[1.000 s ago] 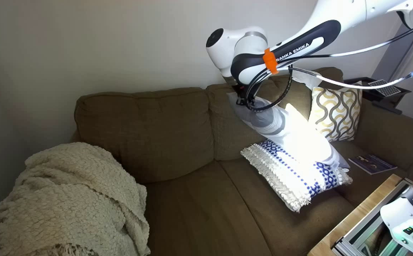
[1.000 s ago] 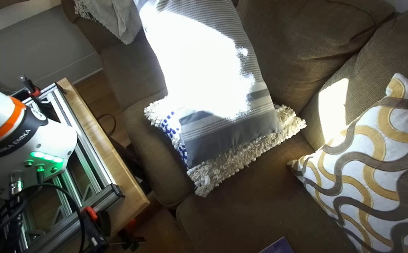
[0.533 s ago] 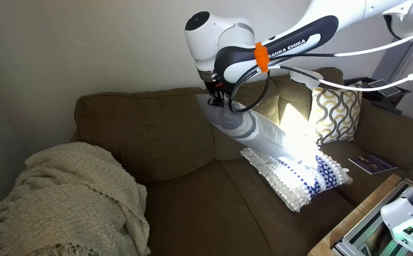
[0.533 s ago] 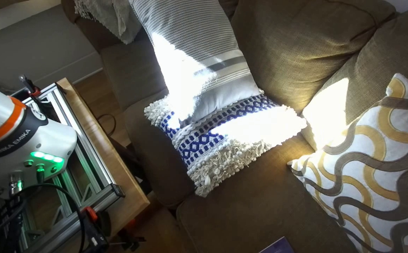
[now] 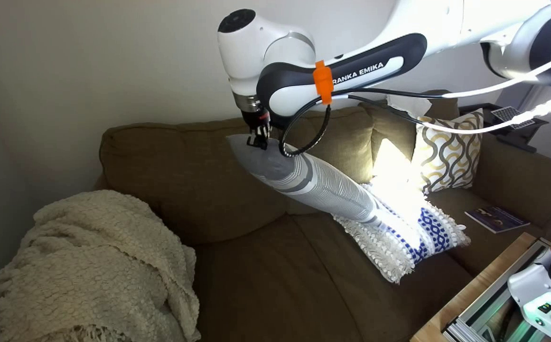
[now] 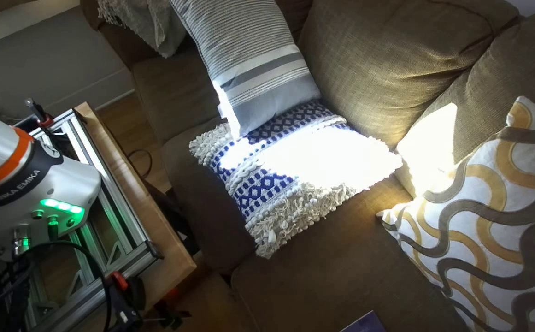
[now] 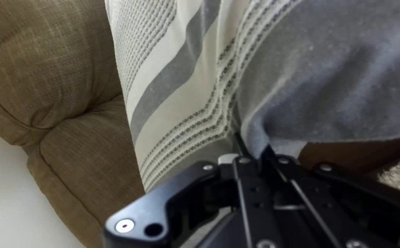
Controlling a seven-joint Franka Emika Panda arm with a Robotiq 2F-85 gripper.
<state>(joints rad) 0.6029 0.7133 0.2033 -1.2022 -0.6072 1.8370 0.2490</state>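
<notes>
Main risk: slip. In an exterior view the striped pillow (image 5: 330, 187) slants from the end effector (image 5: 258, 143) at left down to the right; its bulk, judged against so small a bite of cloth, could pull it free. Second risk: drag. Its right end overhangs the fringed pillow (image 6: 290, 170), contact uncertain; rubbing could snag fringe and shift that pillow across the sofa (image 5: 256, 285). End effector state: fingers close together, clamped on a pinched fold of the grey end band; wrist view shows cloth bunched between them.
</notes>
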